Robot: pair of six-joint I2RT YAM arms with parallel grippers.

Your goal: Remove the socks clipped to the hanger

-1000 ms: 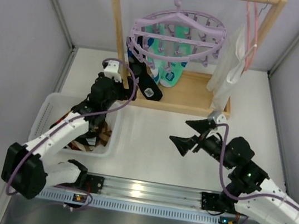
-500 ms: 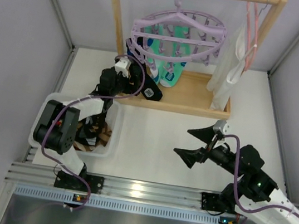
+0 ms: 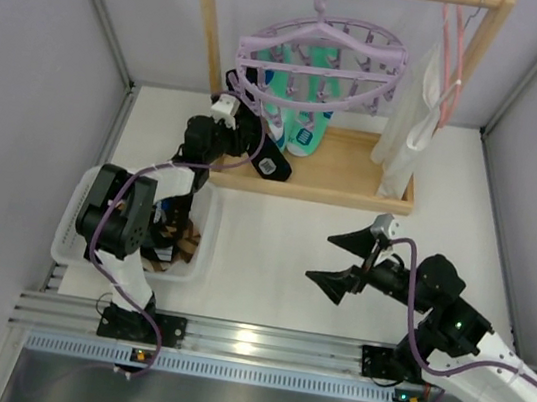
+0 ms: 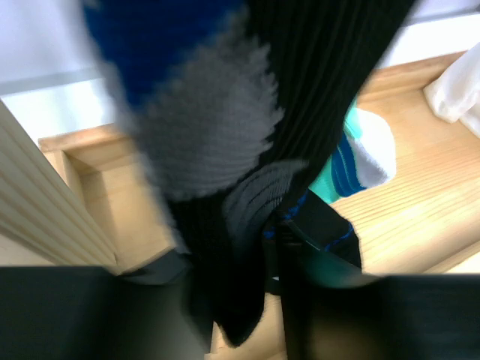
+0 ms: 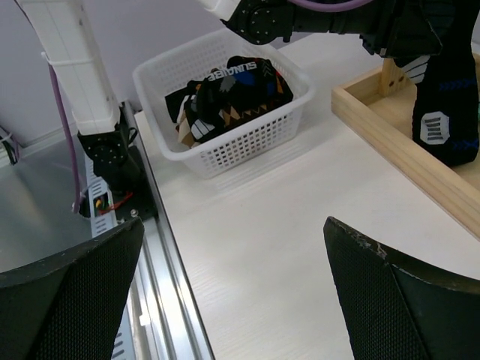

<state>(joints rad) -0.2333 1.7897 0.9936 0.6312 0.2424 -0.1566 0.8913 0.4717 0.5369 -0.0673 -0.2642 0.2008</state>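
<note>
vs 0.5 s ago: left gripper (image 3: pixel 232 121) has pushed slightly farther, now right against the dark sock (image 3: pixel 262 152). Right arm has barely shifted.

Surface: white table (image 3: pixel 272 242), grey walls, wooden rack (image 3: pixel 209 41) at the far edge, metal rail (image 3: pixel 248 340) along the near edge.

The hanger (image 3: pixel 318 70) hangs from the rack's top bar, with the teal-and-white socks (image 3: pixel 302 115) and the dark sock clipped under it. More socks (image 5: pixel 225 94) lie in the white basket (image 5: pixel 247 139), near left.

Left wrist view: the dark sock fills the frame and runs down between the fingers. It's blurred, so can't tell if they're clamped.

Right gripper (image 3: pixel 321 257): fingers wide apart, holding nothing, hovering over the table right of the basket.
</note>
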